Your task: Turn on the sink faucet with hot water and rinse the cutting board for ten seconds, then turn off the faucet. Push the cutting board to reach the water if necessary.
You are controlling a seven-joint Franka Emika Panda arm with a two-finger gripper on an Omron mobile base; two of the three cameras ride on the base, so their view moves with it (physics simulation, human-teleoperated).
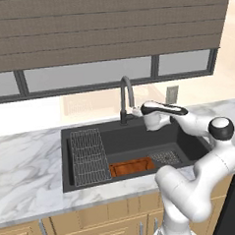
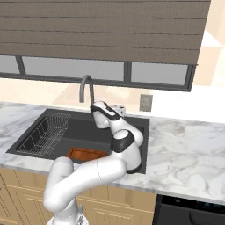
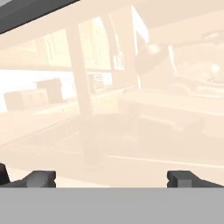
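The two-finger gripper (image 1: 137, 110) stands wide open, holding nothing, close beside the tall dark-grey gooseneck sink faucet (image 1: 125, 97). No stream runs. A sideways sweep could miss the small lever at the base, or swing it to cold. The charcoal-black sink (image 1: 123, 139) holds the reddish-brown wooden cutting board (image 1: 132, 166) at its near wall, a grey wire rack (image 1: 87, 156) to its left.

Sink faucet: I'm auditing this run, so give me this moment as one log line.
gripper: open, beside sink faucet base | water: none visible | cutting board: front of sink, beside wire rack
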